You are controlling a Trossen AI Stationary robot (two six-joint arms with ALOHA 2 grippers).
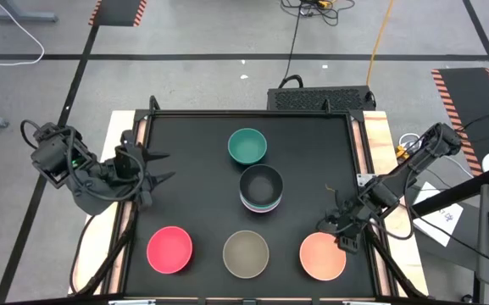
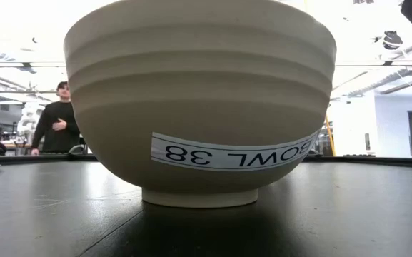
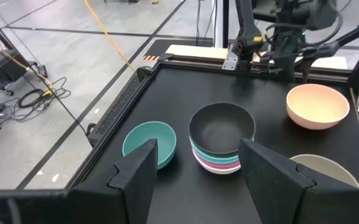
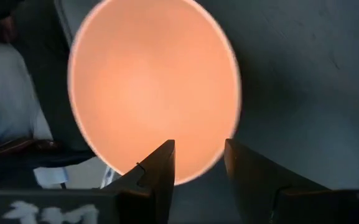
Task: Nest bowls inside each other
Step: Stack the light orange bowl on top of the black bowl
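Observation:
On the black mat a black bowl (image 1: pixel 261 184) tops a stack of nested bowls (image 3: pixel 219 163) near the middle. Standing alone on their bases are a teal bowl (image 1: pixel 247 146) at the far side, and a red-pink bowl (image 1: pixel 169 250), an olive-grey bowl (image 1: pixel 246 253) and a peach-orange bowl (image 1: pixel 322 258) along the near edge. My right gripper (image 1: pixel 346 238) is open over the peach-orange bowl's (image 4: pixel 148 81) far-right rim, one finger above the inside and one outside. My left gripper (image 1: pixel 158 168) waits open at the table's left edge. My right gripper (image 4: pixel 199 152) comes from above with its fingers on either side of the peach-orange bowl's rim (image 4: pixel 198 177). I cannot tell whether they touch it. The bowl stands upright on the mat.
The mat has a raised frame (image 1: pixel 358 127) around it. The olive-grey bowl (image 2: pixel 198 100), labelled BOWL 38, fills the low view. A person (image 2: pixel 59 118) stands in the room beyond. Free mat lies between the left gripper and the stack.

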